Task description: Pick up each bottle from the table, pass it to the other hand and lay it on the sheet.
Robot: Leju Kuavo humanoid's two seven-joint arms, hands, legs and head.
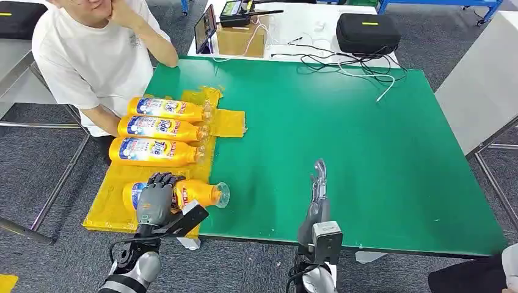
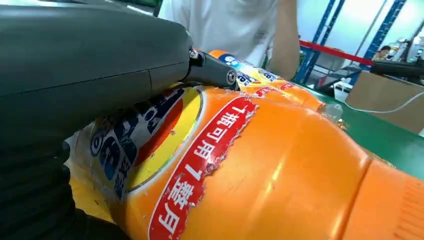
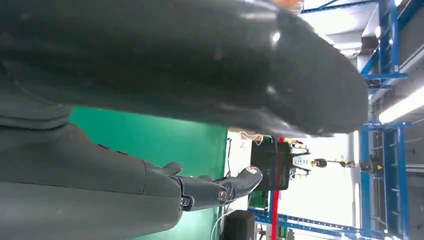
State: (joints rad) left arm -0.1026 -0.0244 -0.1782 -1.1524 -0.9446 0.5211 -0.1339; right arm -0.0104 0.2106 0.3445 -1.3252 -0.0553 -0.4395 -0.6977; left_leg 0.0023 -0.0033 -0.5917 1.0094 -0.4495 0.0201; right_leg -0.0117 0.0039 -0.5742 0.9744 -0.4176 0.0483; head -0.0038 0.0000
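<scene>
My left hand (image 1: pixel 156 198) is wrapping over the fourth bottle (image 1: pixel 195 193), fingers curled across its label. The bottle is lying on its side at the near end of the yellow sheet (image 1: pixel 110 201), close to the table's near-left corner, cap end pointing toward the middle of the table (image 1: pixel 366 159). I'm reading this as the lay-down step: bottle is on the sheet, grip not yet let go.

Three other bottles (image 1: pixel 160 128) are lying in a row further along the sheet toward the far-left edge, all side-on, caps pointing the same way. Mine is landing parallel to them, so the row order is being kept.

My right hand (image 1: pixel 317 183) is hovering over bare green near the near edge, fingers straight and apart, holding nothing. Looks like it's parked clear of the sheet so it isn't crowding the placement.

Hard to make out:
- Left wrist view is too close; I'm seeing label and orange body (image 2: pixel 280 170), plus one fingertip (image 2: pixel 215 72) on top. Can't tell how firmly the thumb side is pressing.
- Whether the bottle is fully resting on the sheet or slightly lifted, can't tell.
- Sheet's near edge is partly hidden under my wrist.

A person (image 1: pixel 91 55) is sitting at the far-left corner, forearm beside the row.
</scene>
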